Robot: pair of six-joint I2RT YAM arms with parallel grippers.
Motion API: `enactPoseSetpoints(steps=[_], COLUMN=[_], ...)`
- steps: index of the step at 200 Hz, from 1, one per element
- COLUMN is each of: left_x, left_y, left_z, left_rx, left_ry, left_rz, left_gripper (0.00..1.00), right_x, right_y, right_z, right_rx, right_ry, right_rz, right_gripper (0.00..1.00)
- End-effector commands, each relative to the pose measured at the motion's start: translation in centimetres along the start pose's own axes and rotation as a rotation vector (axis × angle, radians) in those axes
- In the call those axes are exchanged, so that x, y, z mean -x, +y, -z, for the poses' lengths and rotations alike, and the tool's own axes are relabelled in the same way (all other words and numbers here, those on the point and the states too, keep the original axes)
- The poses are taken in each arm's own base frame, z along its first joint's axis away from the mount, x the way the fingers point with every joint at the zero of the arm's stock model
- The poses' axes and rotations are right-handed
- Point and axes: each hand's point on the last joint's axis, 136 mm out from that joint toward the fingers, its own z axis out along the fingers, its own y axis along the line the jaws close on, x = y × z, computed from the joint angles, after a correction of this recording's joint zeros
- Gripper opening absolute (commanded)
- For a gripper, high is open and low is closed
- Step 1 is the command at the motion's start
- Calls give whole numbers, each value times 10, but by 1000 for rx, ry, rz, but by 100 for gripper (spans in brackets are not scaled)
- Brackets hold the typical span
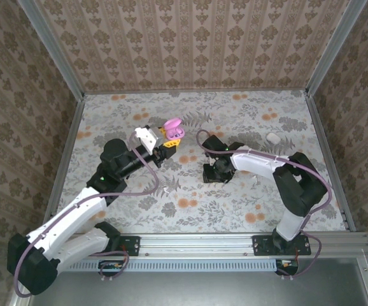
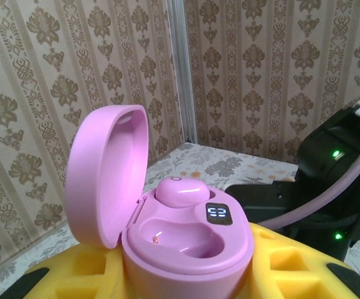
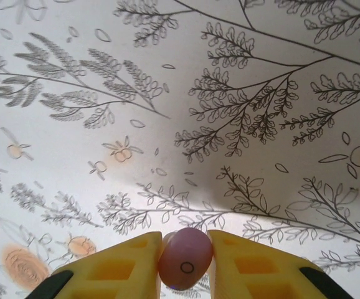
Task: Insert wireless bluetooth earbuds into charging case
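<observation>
**Both grippers clamped on parts of the earbud set**
Top view: the open pink charging case [image 1: 173,129] is gripped by the left gripper [image 1: 167,141]; the right gripper [image 1: 213,171] is pointed down at the floral table [image 1: 235,204]. Left wrist view: the case is pinched between yellow fingers [image 2: 292,268], with the first earbud [image 2: 180,190] seated inside. Right wrist view: the second earbud [image 3: 185,257] is clamped between nearly closed jaws.

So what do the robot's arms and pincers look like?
The left arm and right arm mix white shells with black joints; a purple cable loops along each. The left pincer and right pincer have chunky yellow fingers with square hollows.
</observation>
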Motion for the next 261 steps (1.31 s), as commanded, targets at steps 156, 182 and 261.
enactPoseSetpoints(steps=[156,182,261], left_x=[-74,-78,-84], left_y=[-8,-13,-2], left_z=[-33,-37,-37], left_rx=[-97,-135,-46], left_ry=[155,162,172], left_rz=[31,37,37], left_gripper=[34,34,34], right_x=[12,13,14], right_y=[39,49,21], right_z=[180,204,160], right_rx=[188,239,100], right_ry=[-334,-372,-301], right_rz=[127,156,105], right_gripper=[28,28,29])
